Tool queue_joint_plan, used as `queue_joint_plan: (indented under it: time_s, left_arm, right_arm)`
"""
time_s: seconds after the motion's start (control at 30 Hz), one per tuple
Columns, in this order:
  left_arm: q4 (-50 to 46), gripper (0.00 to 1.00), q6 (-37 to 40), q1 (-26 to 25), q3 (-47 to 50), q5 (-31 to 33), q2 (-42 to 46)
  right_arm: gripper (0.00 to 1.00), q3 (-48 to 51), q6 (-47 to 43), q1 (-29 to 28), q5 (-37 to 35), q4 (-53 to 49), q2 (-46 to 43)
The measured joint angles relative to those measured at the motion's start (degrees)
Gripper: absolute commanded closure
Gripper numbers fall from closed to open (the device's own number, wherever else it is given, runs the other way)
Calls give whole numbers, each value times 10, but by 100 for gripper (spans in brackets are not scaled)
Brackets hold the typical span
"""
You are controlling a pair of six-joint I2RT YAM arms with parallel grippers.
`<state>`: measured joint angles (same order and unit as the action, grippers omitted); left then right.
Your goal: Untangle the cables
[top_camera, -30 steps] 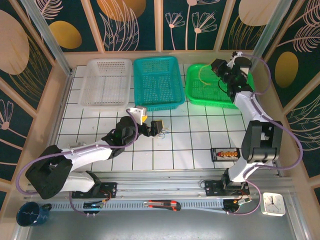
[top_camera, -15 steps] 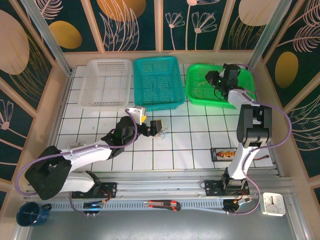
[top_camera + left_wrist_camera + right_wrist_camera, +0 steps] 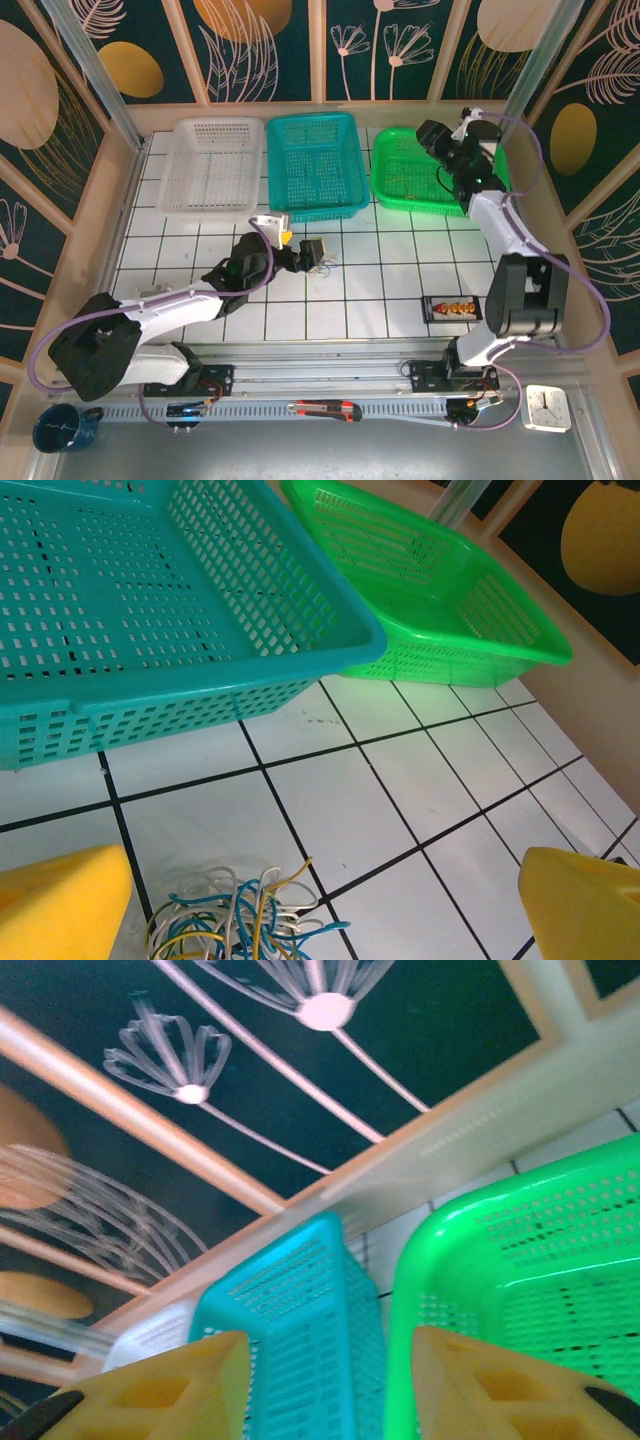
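The cables (image 3: pixel 235 920) are a small tangle of blue, white and yellow wires on the white tiles, low in the left wrist view. They appear between the yellow fingers (image 3: pixel 60 900) of my left gripper (image 3: pixel 320 920), closer to the left one. That left gripper (image 3: pixel 315 252) is open, and the tangle (image 3: pixel 326 263) lies well below its tips. My right gripper (image 3: pixel 432 135) hovers over the green basket (image 3: pixel 420 208). Its jaws stand apart with nothing between them (image 3: pixel 330 1390). A thin yellowish wire (image 3: pixel 398 178) seems to lie in the green basket.
A white basket (image 3: pixel 205 208) and a teal basket (image 3: pixel 315 212) stand beside the green one along the back. A black tray with orange pieces (image 3: pixel 455 308) sits by the right arm's base. A box cutter (image 3: pixel 325 409), a clock (image 3: pixel 547 407) and a blue cup (image 3: pixel 62 428) lie at the near edge.
My right gripper has opened over the green basket, and its arm swung there and back. The yellow wire that hung from it is no longer held. The left arm has not moved.
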<state>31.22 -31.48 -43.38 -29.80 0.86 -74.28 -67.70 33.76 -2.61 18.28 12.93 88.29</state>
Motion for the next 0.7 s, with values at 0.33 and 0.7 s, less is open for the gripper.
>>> queue_joint_plan:
  time_s: [0.33,0.7]
  left_arm:
    - [-13,1,-48,2,48,56,7]
    - [-37,10,-125,38,127,80,74]
  right_arm:
    - [54,201,-16,-227,-25,-8,-118]
    - [54,269,-23,-399,-101,-59,-84]
